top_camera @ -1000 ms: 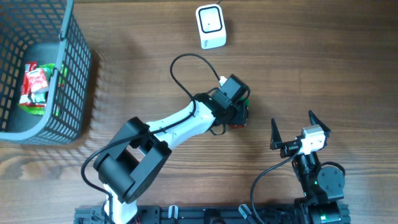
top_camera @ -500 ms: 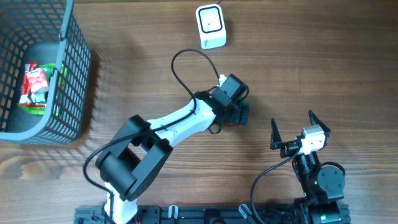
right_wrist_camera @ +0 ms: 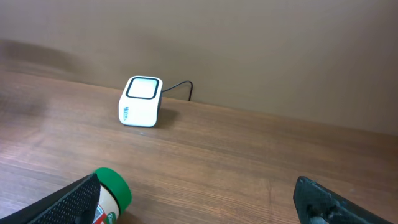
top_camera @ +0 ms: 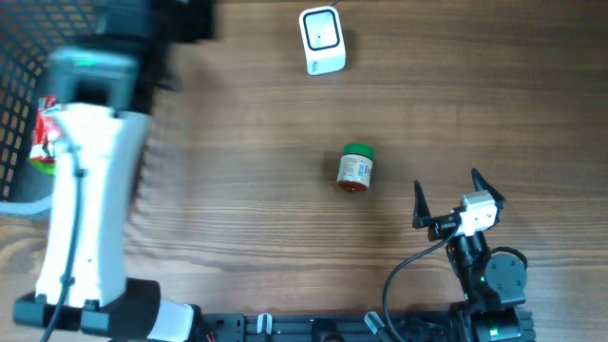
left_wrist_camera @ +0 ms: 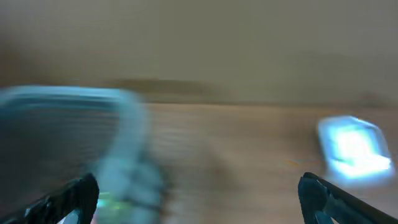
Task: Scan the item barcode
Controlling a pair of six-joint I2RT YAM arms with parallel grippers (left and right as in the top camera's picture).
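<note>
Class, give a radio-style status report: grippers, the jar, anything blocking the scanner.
Left gripper open, empty, by basket. Right gripper open, empty, near jar. Jar on its side, on table, ungripped. Nothing between jar and scanner.

I see what looks like a staged shop checkout on a test bench: a wooden table (top_camera: 237, 123) against a bare beige wall (right_wrist_camera: 249, 50), a white corded barcode scanner (top_camera: 322, 40), and a grey-blue plastic shopping basket (top_camera: 17, 114) holding packaged goods (top_camera: 43, 128).
</note>
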